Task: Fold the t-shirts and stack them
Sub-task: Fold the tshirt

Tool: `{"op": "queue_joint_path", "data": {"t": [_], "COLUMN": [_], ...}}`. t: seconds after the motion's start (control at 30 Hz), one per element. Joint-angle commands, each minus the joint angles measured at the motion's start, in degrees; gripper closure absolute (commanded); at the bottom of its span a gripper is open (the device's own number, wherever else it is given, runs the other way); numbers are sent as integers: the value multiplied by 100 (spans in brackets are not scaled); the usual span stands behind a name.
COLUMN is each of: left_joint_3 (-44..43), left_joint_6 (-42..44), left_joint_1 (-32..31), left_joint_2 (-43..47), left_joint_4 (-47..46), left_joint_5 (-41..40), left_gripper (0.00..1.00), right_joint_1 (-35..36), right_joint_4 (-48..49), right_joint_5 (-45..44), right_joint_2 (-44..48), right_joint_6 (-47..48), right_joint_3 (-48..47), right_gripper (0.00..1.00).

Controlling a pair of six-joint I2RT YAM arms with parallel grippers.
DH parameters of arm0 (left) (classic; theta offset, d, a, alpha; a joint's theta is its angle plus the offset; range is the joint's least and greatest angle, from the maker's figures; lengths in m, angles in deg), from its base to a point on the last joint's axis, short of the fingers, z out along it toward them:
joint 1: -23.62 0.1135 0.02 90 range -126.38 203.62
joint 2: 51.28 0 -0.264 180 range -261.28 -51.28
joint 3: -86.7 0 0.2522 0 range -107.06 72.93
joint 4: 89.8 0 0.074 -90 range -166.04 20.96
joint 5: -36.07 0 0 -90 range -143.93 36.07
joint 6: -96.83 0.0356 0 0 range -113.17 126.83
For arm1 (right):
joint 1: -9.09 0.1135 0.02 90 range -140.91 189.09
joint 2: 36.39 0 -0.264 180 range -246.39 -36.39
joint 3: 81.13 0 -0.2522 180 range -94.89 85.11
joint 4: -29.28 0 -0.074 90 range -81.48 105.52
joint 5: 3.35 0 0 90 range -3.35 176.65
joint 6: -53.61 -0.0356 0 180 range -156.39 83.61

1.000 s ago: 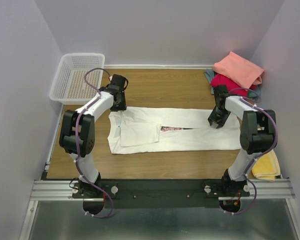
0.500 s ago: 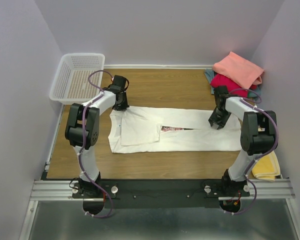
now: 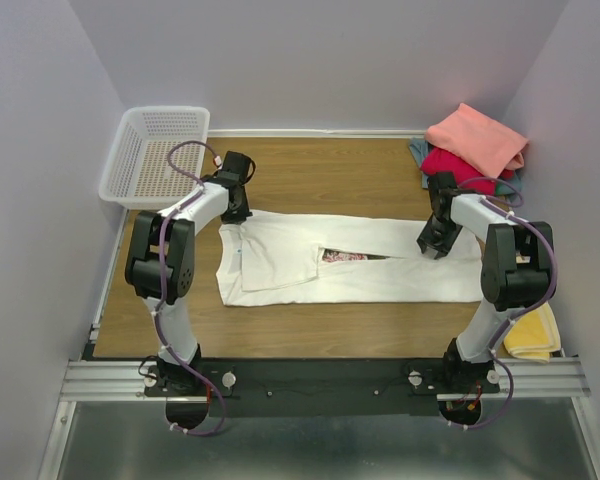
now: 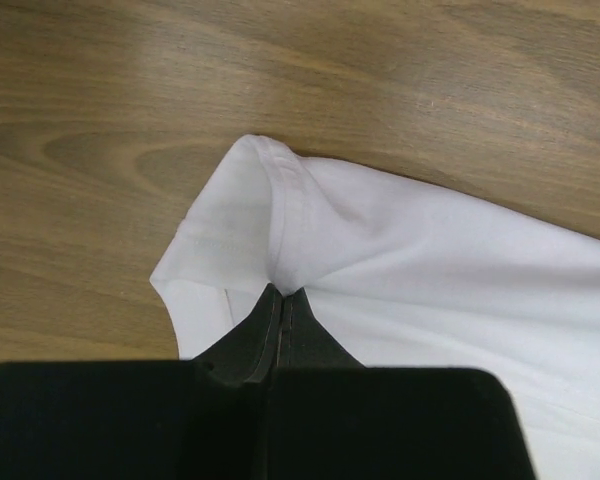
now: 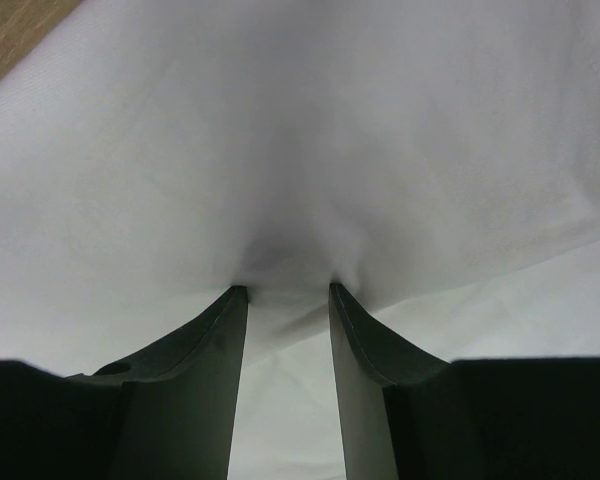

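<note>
The large white t-shirt (image 3: pixel 380 268) lies flat across the table, folded into a long band, with a strip of its pink print (image 3: pixel 342 257) showing. My left gripper (image 3: pixel 238 213) is at its far left corner, shut on a pinched ridge of the white cloth (image 4: pixel 280 230); the fingertips (image 4: pixel 282 292) meet. My right gripper (image 3: pixel 432 245) stands open on the shirt's right end, and its fingertips (image 5: pixel 287 290) press into the white cloth (image 5: pixel 300 130), which puckers between them. Salmon-pink (image 3: pixel 477 138), crimson (image 3: pixel 455 165) and grey-blue (image 3: pixel 418 150) folded t-shirts are piled at the far right corner.
A white mesh basket (image 3: pixel 155 150) sits at the far left, partly off the table. A yellow cloth (image 3: pixel 530 335) lies at the near right by the right arm's base. Bare wooden tabletop (image 3: pixel 330 175) stretches behind the shirt.
My left gripper has shut on the shirt's far left corner, and the left arm's elbow has shifted slightly. The right arm has not moved.
</note>
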State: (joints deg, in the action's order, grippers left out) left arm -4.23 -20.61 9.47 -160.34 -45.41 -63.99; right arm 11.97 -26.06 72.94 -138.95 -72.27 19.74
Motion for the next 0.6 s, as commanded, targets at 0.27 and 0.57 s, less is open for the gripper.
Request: {"op": "queue_joint_path", "data": {"t": [0.27, 0.57], "left_joint_3": [-457, -598], "left_joint_6": [177, 353], "left_joint_1": [79, 88], "left_joint_2": [-143, 130], "left_joint_4": [233, 373], "left_joint_5": [-742, -1182], "left_gripper": [90, 58], "right_joint_1": [-85, -85], "right_joint_4": [-298, -289], "right_joint_5": [-263, -219], "right_joint_2": [-62, 96], "right_joint_6": [169, 283], "right_joint_3": [103, 120], "right_gripper": [54, 52]}}
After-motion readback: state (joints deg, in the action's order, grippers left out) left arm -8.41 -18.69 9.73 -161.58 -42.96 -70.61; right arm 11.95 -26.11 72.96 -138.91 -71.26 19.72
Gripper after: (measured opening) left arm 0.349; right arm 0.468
